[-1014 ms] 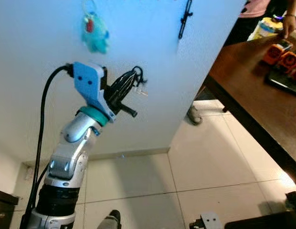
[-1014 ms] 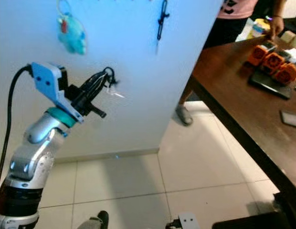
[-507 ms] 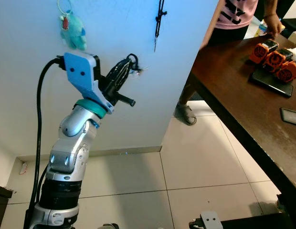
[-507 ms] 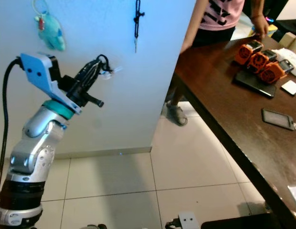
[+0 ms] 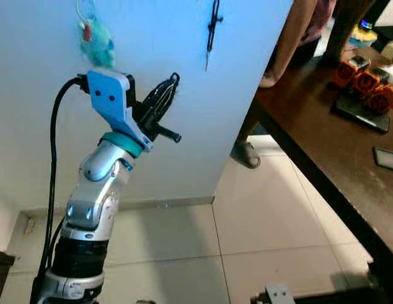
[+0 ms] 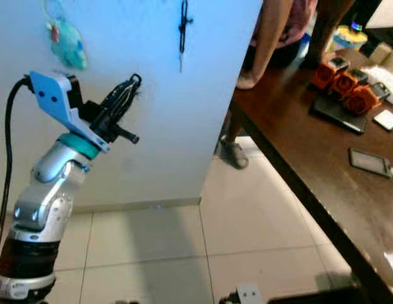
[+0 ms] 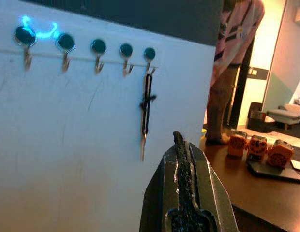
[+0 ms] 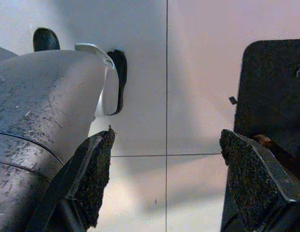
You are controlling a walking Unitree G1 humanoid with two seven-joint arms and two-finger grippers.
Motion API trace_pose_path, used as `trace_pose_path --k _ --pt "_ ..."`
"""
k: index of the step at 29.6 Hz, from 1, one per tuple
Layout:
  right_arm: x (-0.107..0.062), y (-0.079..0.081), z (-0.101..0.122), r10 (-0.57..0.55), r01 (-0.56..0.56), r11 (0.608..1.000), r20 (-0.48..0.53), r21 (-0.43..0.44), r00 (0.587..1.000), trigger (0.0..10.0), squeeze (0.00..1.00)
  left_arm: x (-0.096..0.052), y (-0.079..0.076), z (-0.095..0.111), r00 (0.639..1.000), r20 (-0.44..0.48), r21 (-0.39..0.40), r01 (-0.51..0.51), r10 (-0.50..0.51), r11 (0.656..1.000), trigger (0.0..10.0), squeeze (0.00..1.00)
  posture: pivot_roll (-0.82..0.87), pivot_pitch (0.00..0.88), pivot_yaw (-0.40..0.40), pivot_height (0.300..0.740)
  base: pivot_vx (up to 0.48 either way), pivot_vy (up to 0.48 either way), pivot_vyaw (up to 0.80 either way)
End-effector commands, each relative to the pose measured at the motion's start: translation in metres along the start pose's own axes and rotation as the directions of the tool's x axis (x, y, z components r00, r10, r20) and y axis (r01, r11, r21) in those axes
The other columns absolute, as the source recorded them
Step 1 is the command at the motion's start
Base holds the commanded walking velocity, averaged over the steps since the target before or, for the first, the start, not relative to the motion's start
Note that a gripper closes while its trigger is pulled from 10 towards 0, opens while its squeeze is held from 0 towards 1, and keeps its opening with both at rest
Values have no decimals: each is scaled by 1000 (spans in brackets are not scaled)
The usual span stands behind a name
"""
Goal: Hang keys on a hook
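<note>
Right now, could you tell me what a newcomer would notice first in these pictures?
The raised left gripper, fingers shut, reaches up toward the white wall. On the wall above it runs a row of hooks; a black strap hangs from one, a teal plush toy from another. To the right, a person stands by a dark table with orange boxes.

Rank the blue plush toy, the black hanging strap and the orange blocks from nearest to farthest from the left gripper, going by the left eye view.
From the left gripper:
1. Black hanging strap, on the wall, up and right.
2. Blue plush toy, on the wall, up and left; almost as close.
3. Orange blocks, on the table, far right.
</note>
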State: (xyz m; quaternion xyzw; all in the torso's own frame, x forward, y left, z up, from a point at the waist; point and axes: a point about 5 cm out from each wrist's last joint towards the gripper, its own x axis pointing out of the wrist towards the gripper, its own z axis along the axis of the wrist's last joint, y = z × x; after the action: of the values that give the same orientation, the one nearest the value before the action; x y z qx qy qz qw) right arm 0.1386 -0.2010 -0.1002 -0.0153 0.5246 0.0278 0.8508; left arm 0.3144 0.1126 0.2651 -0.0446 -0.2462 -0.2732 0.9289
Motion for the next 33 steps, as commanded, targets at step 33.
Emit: trace_pose_path --k 33 --pt "0 10 -12 42 -42 999 -31 9 999 10000 0 -33 -24 30 916 173 -184 391 -362 902 10000 0 55 62 40 740 291 0 0"
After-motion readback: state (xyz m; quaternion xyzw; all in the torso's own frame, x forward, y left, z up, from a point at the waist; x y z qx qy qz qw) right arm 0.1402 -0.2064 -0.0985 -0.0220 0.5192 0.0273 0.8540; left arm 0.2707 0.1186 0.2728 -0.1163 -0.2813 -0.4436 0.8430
